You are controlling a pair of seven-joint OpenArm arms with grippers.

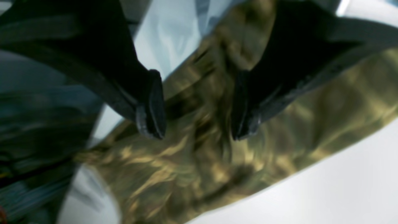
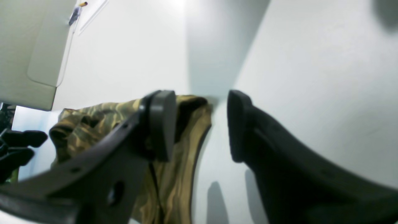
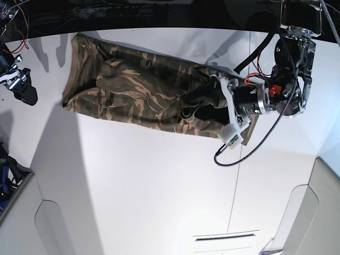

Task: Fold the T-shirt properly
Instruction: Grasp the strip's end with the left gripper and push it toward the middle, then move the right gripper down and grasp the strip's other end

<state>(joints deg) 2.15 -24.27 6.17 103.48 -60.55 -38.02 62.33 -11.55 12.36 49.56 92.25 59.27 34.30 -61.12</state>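
So the camouflage T-shirt (image 3: pixel 138 87) in olive green, brown and tan streaks is lying on the white tabletop (image 3: pixel 133 180), stretched out in a long folded band running from the far left of the base view across to the right side. It's looking pretty rumpled, with a bunched dark patch near its right end.

The left gripper (image 1: pixel 199 105), black with two dark fingers, is sitting right over that right end of the shirt. From its wrist camera, the jaws are standing apart with camo cloth showing in the gap between them and below; that view is blurry, so I can't tell if the fingertips (image 1: pixel 152 105) are actually touching the fabric. Nothing is being pinched though.

The right gripper (image 2: pixel 199 124) is hanging out at the other end, off past the left edge of the shirt in the base view (image 3: pixel 21 87). Its jaws are standing apart too, holding nothing. In its wrist view one finger (image 2: pixel 161 124) is overlapping the shirt's edge (image 2: pixel 183 137), while the other is over bare white table.

A black cable (image 3: pixel 249 149) is looping down from the left arm to its wrist camera, above the table.
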